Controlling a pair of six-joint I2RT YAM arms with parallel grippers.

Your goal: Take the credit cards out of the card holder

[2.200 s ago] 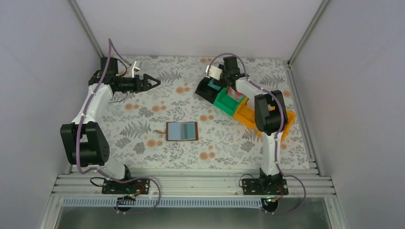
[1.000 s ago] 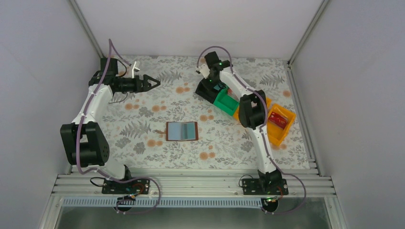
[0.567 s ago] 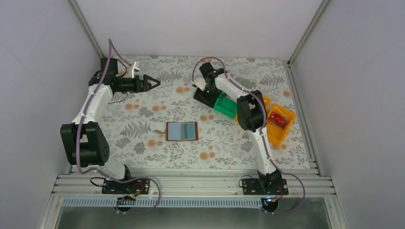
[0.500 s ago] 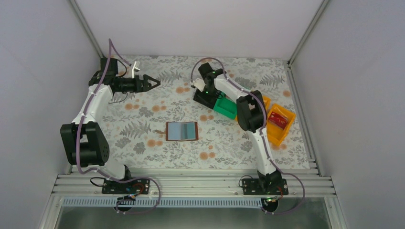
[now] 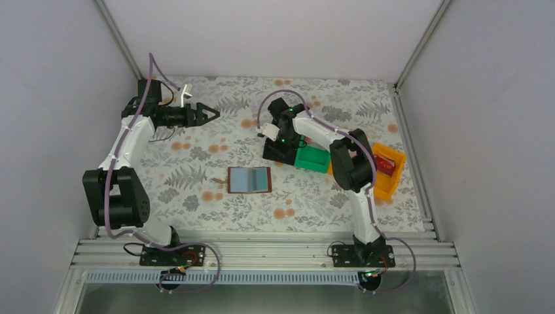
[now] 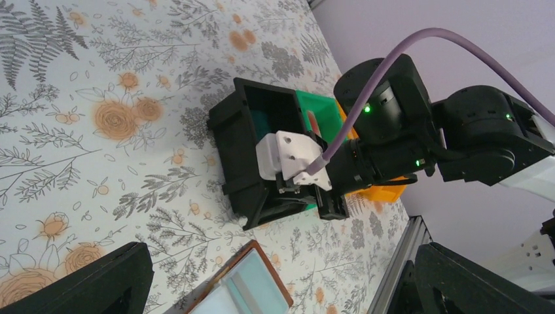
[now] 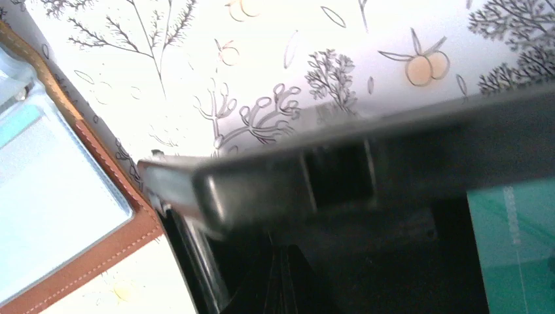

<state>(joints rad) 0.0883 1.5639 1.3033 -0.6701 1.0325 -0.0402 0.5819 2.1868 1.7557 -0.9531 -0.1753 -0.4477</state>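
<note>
The card holder [image 5: 249, 179] lies open mid-table, brown-edged and pale blue inside, with its corner showing in both wrist views [image 6: 243, 288] [image 7: 59, 196]. A teal credit card [image 7: 517, 242] lies in the black bin [image 5: 281, 152]. A red credit card [image 5: 385, 167] rests in the orange bin [image 5: 387, 176]. My right gripper [image 5: 280, 145] is shut, its tips [image 7: 285, 275] down inside the black bin behind the blurred rim, with nothing seen between them. My left gripper [image 5: 209, 114] hangs open and empty at the back left, far from the card holder.
The black, green [image 5: 312, 159] and orange bins sit in a row right of the card holder; the black one [image 6: 255, 150] is nearest it. The left wrist view shows my right wrist's white mount [image 6: 291, 157] above that bin. A metal rail [image 5: 262, 252] runs along the near edge.
My right arm swung left and nearer, and the row of bins shifted with it toward the card holder. More of the orange bin and red card came into sight. The left arm stayed still.
</note>
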